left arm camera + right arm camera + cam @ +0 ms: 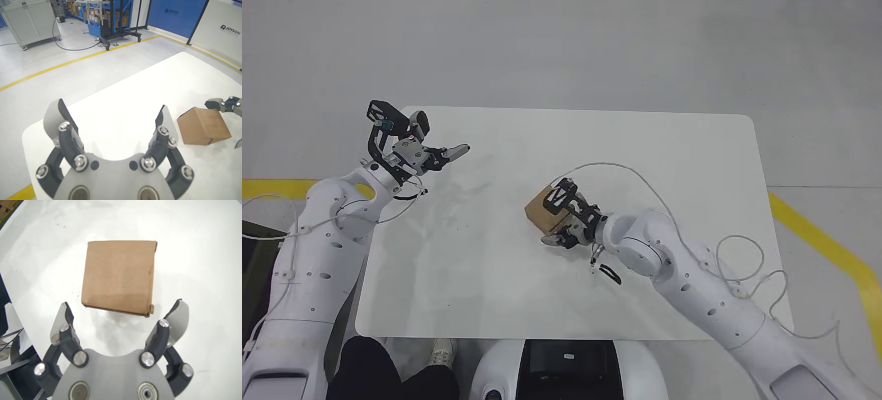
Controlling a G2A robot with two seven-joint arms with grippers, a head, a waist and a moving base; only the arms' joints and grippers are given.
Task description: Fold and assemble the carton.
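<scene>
Brown carton [118,275], side seam [206,140], corner tab [151,309]

The carton [119,275] is a small brown cardboard box, folded up with its visible faces closed. It rests flat on the white table [492,270], near the table's middle, turned askew to its edges.
</scene>
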